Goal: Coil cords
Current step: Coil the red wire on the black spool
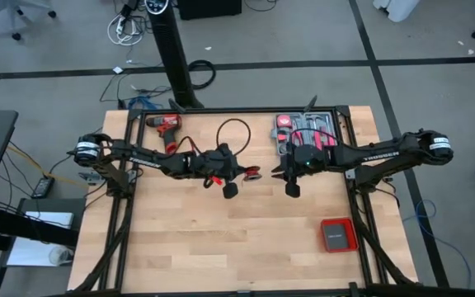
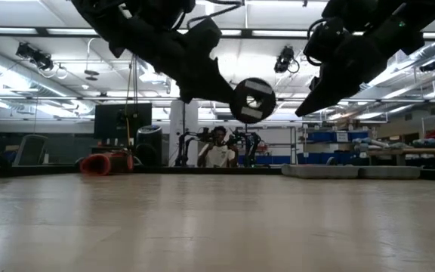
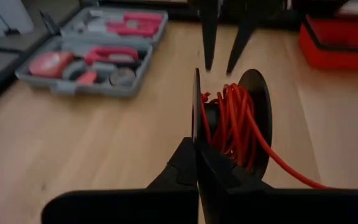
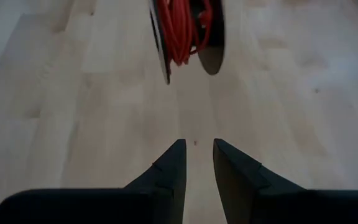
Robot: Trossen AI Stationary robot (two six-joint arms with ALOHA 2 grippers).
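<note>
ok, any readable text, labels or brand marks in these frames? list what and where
"TROSSEN": white lettering along the right arm in the high view; small but legible.
Light marking on the spool flange in the low view: blurred, unreadable.
Tool kit case, drill, red box: no legible text.

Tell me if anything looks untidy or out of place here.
The red cord sits unevenly on the spool that the left hand holds, and one strand loops loose over the table.
</note>
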